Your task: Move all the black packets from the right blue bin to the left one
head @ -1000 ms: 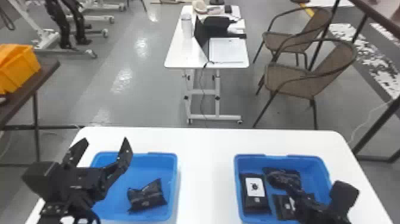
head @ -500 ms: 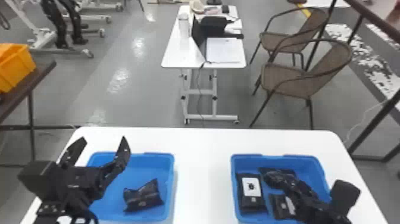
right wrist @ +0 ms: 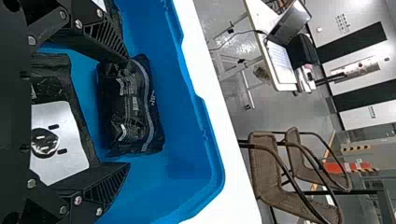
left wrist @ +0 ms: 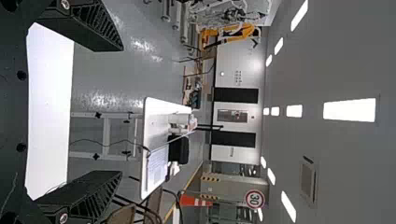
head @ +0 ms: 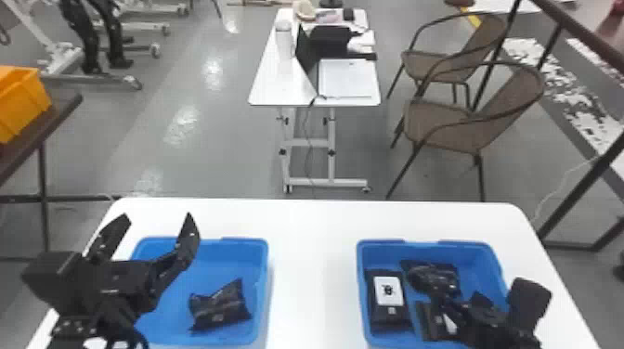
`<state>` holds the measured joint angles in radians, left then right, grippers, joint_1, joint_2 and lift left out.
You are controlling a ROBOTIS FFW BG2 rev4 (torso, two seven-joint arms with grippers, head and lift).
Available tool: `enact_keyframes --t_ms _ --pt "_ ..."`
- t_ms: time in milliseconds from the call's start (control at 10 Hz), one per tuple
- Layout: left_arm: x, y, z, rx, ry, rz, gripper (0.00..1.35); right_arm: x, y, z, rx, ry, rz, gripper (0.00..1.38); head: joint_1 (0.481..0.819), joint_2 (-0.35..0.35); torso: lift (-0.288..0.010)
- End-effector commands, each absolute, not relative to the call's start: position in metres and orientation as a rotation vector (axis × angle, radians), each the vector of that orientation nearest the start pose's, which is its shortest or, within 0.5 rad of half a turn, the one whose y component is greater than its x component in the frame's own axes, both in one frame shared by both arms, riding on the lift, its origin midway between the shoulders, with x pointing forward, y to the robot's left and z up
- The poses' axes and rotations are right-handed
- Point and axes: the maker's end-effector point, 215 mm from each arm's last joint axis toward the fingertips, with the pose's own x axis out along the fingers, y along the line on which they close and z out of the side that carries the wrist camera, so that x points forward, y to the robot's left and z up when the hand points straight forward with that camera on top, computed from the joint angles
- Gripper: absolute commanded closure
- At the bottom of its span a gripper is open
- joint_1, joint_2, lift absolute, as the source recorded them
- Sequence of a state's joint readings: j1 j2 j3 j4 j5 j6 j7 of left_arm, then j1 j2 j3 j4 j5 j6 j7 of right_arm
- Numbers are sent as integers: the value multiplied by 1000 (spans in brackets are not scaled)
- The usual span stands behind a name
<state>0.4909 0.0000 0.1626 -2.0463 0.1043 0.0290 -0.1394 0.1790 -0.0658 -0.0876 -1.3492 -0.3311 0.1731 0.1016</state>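
Right wrist view: my right pincer (right wrist: 127, 112) is spread. Black packet (right wrist: 133, 103) by right bin's far edge (right wrist: 214, 149), long axis tip-to-tip.

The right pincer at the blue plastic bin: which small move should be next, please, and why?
Probably the right pincer should shift slightly toward the end of the crinkled black plastic packet that one fingertip seems to overlap. It is open, and its other fingertip lies just past the opposite end, so closing now might pinch badly.
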Motion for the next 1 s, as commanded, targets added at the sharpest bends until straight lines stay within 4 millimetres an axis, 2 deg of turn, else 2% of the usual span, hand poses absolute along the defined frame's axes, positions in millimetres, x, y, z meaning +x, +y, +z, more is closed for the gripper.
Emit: enact_keyframes --t_ms 0,200,400,600,700,800,900 --pt "447 287 -337 -35 32 6 76 472 -275 -598 286 553 -32 246 695 19 0" --pt "448 287 -335 -35 27 6 76 483 -273 -607 277 578 -23 246 695 17 0" --pt "447 289 -336 -37 30 9 78 498 -274 -609 224 608 -14 243 695 17 0" --pt "446 289 -337 -35 30 9 76 505 -271 -614 243 619 -10 274 695 18 0" --pt "446 290 -337 -34 31 10 78 503 -268 -619 272 628 -6 532 695 20 0" --pt "446 291 -337 -32 31 10 76 496 -266 -628 304 646 -13 915 695 24 0" --pt "445 291 -338 -27 33 5 76 492 -265 -633 316 655 -13 1064 695 26 0"
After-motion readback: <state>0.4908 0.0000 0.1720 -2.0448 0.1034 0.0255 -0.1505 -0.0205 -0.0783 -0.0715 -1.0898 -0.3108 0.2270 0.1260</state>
